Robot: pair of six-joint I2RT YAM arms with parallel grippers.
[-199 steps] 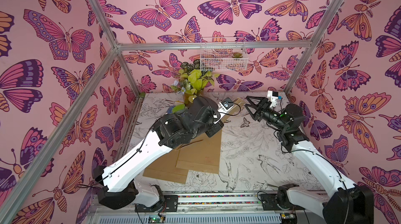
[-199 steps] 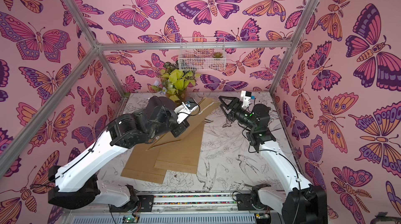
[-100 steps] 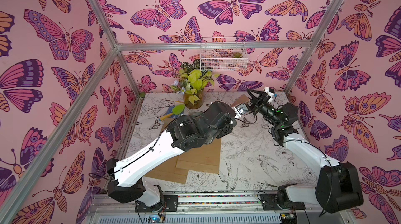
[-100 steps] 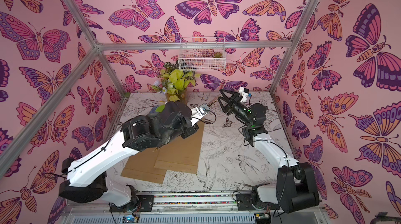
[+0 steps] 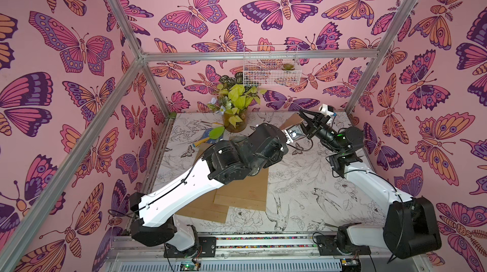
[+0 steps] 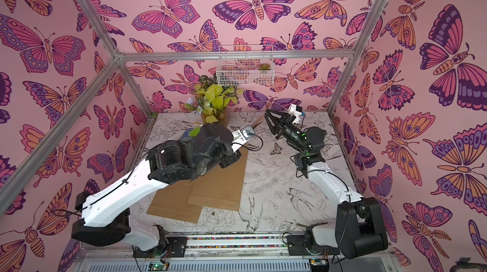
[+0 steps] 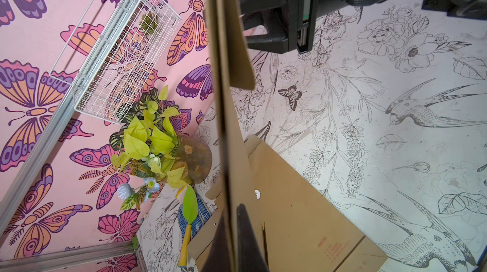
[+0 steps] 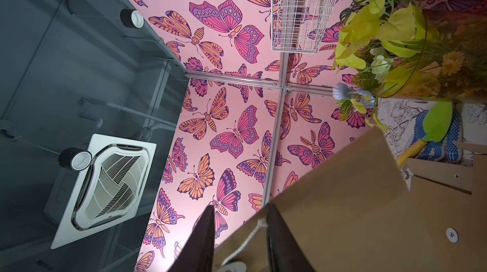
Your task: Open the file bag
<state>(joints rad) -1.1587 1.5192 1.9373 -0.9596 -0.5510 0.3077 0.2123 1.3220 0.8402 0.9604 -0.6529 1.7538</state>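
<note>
two pincers meet at one thin sheet, and that is the weak spot. the left pincer is clamped on the file bag, holding it off the table and on edge, toward the back between the vase of leaves and the right arm; two other brown bags lie flat beneath the left arm. the right pincer stands apart, its fingers astride the corner of the flap with the white string running between them, and a gap shows on one side, so nothing is gripped there yet.

if the fingers shut on flap and string together, a pull would likely tighten the tie around its round button rather than loosen it, and the paper could crease or tear at that corner. if they catch only the very edge, the flap may slip out. the bag hangs on one narrow bite, so a sideways tug could swing it or drag it out of the left grip and drop it on the pile. the two wrists also sit very close, so a small overshoot risks a knock
</note>
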